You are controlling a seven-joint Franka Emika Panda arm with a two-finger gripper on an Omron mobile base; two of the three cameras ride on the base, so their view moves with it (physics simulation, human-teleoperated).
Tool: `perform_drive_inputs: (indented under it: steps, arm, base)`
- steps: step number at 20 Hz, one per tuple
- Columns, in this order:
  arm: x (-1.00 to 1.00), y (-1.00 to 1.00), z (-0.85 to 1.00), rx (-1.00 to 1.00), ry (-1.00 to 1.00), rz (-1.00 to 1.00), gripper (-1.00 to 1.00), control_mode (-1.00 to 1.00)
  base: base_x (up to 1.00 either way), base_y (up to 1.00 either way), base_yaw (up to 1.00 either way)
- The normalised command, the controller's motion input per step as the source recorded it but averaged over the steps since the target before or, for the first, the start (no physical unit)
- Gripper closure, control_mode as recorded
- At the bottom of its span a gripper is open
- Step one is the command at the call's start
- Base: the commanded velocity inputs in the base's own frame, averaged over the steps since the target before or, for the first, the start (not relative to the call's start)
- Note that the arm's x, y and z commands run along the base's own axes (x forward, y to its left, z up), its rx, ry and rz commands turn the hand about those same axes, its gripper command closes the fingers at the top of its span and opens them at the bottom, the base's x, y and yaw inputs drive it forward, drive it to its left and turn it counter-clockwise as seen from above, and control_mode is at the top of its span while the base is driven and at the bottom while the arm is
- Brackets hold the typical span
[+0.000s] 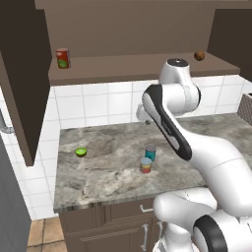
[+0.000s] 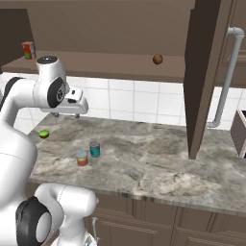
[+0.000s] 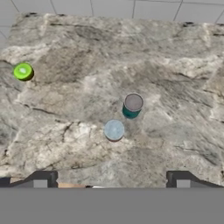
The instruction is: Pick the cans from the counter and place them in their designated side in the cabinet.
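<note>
Cans (image 3: 123, 117) stand on the counter (image 3: 175, 65) below the spread, empty pincer (image 3: 111, 179).

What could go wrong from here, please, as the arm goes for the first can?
The teal can and banded can stand close together on the counter, so open fingers lowering around one may knock the other over. The gripper hangs well above both, open, so any sideways offset could grow on the descent. On the shelf, the tall red can could be bumped during placing.
</note>
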Motion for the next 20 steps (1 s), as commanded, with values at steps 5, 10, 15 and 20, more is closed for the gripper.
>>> perform_drive_inputs:
  steps: [5, 10, 15, 20]
  arm:
    - [0.0, 0.07, -0.23, 0.01, 0.0, 0.0, -1.0, -1.0]
    - [0.0, 0.0, -0.21, 0.01, 0.0, 0.0, -1.0, -1.0]
    - [0.02, 0.0, -0.16, 0.0, 0.0, 0.0, -1.0, -1.0]
    - [0.02, 0.0, -0.17, 0.0, 0.0, 0.0, -1.0, -1.0]
  base:
    - [0.0, 0.0, 0.0]
    - [0.0, 0.0, 0.0]
    - [0.0, 0.0, 0.0]
    - [0.0, 0.0, 0.0]
